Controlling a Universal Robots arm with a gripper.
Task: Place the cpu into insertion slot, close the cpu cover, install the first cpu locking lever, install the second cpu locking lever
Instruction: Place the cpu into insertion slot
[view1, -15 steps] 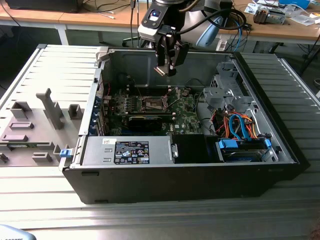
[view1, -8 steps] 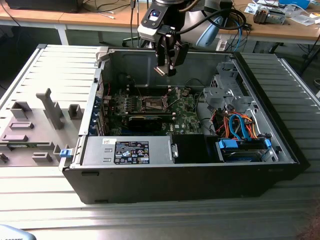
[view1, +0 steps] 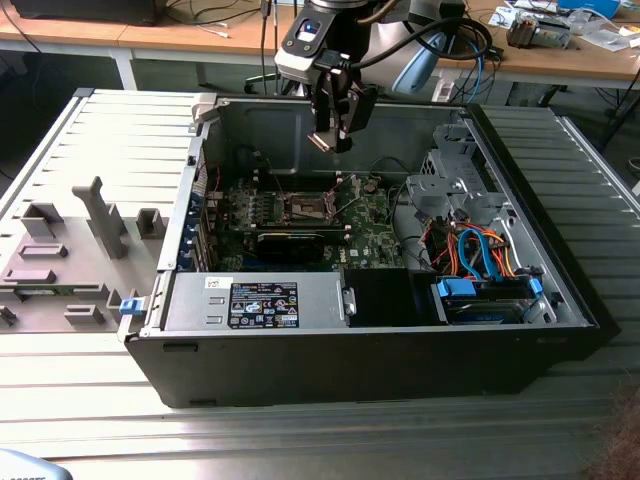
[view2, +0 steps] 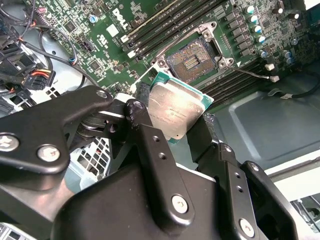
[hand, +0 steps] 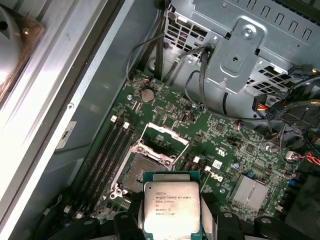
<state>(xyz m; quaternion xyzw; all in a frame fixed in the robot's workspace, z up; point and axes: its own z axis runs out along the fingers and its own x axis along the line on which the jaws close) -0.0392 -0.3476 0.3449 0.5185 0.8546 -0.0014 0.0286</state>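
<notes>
My gripper (view1: 328, 140) hangs high inside the open computer case, shut on the cpu (view1: 320, 141) by its edges. In both wrist views the cpu's (view2: 175, 112) silvery top faces the camera between the black fingers (view2: 150, 145). The insertion slot (hand: 136, 178) lies open on the green board below, its brownish contact field (view2: 192, 59) bare. The cpu (hand: 171, 207) is well above it and apart from it. The cpu cover (hand: 161, 141) stands flipped up at the slot's edge on the drive cage side. A thin metal lever (view2: 250, 73) juts out from the slot's corner.
A long black card (view1: 290, 243) lies just in front of the slot (view1: 305, 207). Narrow black memory slots (view2: 165, 25) flank it. A metal drive cage (view1: 455, 180) and coloured cables (view1: 480, 255) are on the exterior view's right, and a power supply (view1: 260, 303) sits at the front.
</notes>
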